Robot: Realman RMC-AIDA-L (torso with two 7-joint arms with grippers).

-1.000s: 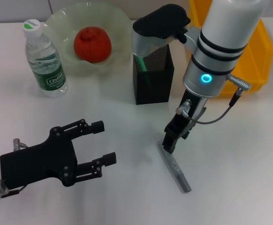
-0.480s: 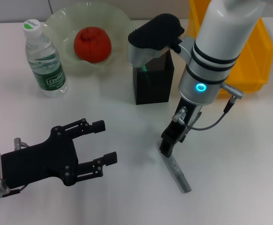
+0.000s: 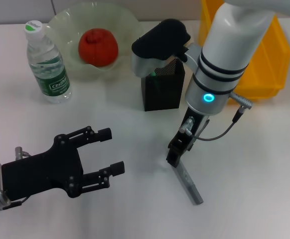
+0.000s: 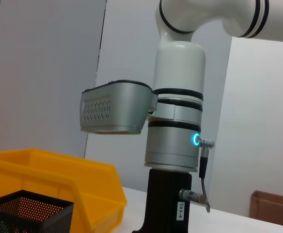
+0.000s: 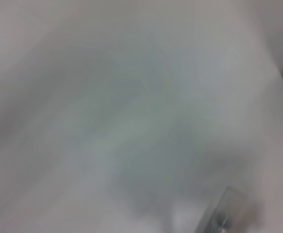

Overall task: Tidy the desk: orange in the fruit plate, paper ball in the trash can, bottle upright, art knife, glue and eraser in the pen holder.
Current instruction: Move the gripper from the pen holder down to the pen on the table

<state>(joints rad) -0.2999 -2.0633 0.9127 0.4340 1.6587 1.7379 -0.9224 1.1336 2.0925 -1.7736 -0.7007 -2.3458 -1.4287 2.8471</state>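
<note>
The grey art knife (image 3: 187, 181) lies flat on the white table, and its end shows in the right wrist view (image 5: 224, 218). My right gripper (image 3: 174, 158) hangs straight down over the knife's far end, touching or just above it. The orange (image 3: 98, 46) sits in the pale green fruit plate (image 3: 125, 22). The bottle (image 3: 48, 62) stands upright beside it. Something green pokes from the black mesh pen holder (image 3: 162, 92). My left gripper (image 3: 105, 154) rests open and empty at the lower left. The paper ball, glue and eraser are out of view.
The yellow trash can (image 3: 269, 50) stands at the back right, partly behind my right arm (image 4: 175, 145). It (image 4: 59, 184) also appears in the left wrist view next to the pen holder (image 4: 29, 213). A brown box (image 4: 273, 208) sits far off.
My right arm has shifted a little to the left and lower, bringing its gripper down onto the far end of the art knife. The left arm has stayed still.
</note>
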